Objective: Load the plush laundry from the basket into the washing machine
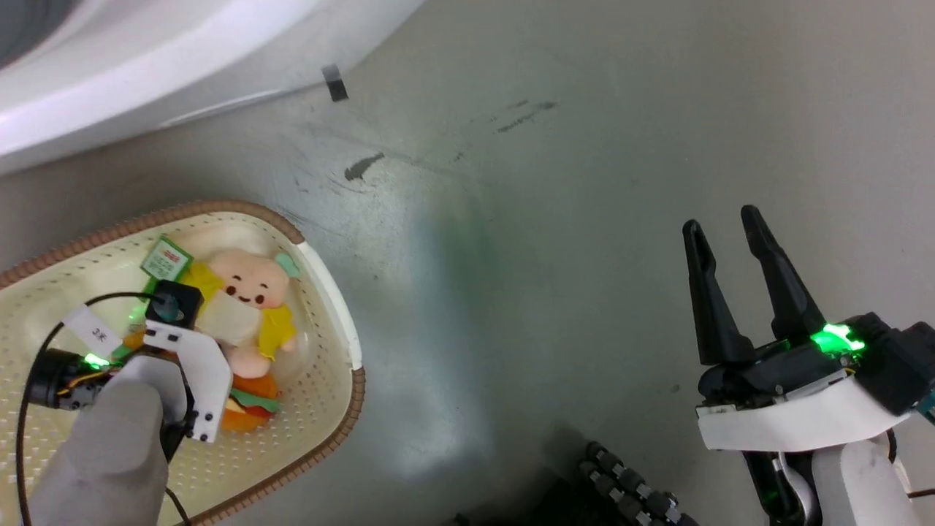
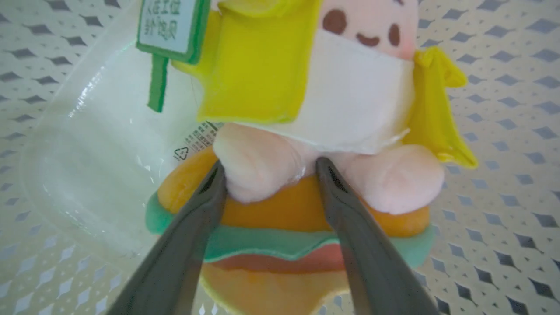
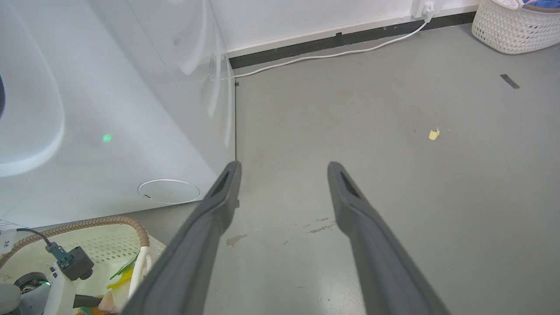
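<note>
Along the left wrist view, left jaws straddle the plush laundry's (image 2: 350,100) leg, open; right jaws spread.

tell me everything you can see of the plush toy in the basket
The plush laundry is a soft pink-faced doll in yellow and white clothes, sitting on an orange hamburger cushion, with a green paper tag. It lies in the basket, the basket's smooth, solid floor showing at its side. The open left gripper straddles one pink leg.
</note>
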Tool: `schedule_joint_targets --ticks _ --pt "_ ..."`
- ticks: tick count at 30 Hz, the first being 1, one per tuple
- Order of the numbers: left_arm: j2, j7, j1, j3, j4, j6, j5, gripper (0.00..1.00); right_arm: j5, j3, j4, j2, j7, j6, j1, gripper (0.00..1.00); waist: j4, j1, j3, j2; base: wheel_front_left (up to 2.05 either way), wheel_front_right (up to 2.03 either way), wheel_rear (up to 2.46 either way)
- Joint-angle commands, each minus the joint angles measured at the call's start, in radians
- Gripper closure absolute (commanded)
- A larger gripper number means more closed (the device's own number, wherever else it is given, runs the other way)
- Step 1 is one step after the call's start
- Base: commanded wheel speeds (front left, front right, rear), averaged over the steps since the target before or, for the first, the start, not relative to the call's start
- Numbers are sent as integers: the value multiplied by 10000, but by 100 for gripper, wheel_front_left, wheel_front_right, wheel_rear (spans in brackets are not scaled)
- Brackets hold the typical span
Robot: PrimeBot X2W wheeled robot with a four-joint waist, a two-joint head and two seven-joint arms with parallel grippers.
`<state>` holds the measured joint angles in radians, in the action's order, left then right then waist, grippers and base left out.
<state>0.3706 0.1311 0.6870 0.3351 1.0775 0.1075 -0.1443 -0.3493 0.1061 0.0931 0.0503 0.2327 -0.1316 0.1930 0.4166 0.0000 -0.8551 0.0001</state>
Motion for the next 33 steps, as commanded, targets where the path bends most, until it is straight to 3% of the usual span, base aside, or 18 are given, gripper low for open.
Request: schedule_joint_targets --ticks 1,2,13,23,33 --pt "111 4 221 118 345 2 -82 0 -124 53 60 -1 116 9 200 0 135 0 -213 -1 0 0 0" --pt "138 -21 276 190 433 31 -101 100 -158 77 49 -1 137 9 237 0 178 0 -284 -1 0 0 0" --pt "504 -544 226 329 1302 126 -642 100 -404 410 -203 -1 291 9 809 0 664 0 -113 -1 0 0 0" --pt "-572 -1597 -552 198 1415 155 -1261 100 441 37 -660 -1 291 9 518 0 -331 0 1973 -1 0 0 0" --pt "-1669 -3564 -1847 100 1259 203 -1879 100 1521 -417 -1148 -1 291 9 -420 0 -1748 0 4824 -1 0 0 0"
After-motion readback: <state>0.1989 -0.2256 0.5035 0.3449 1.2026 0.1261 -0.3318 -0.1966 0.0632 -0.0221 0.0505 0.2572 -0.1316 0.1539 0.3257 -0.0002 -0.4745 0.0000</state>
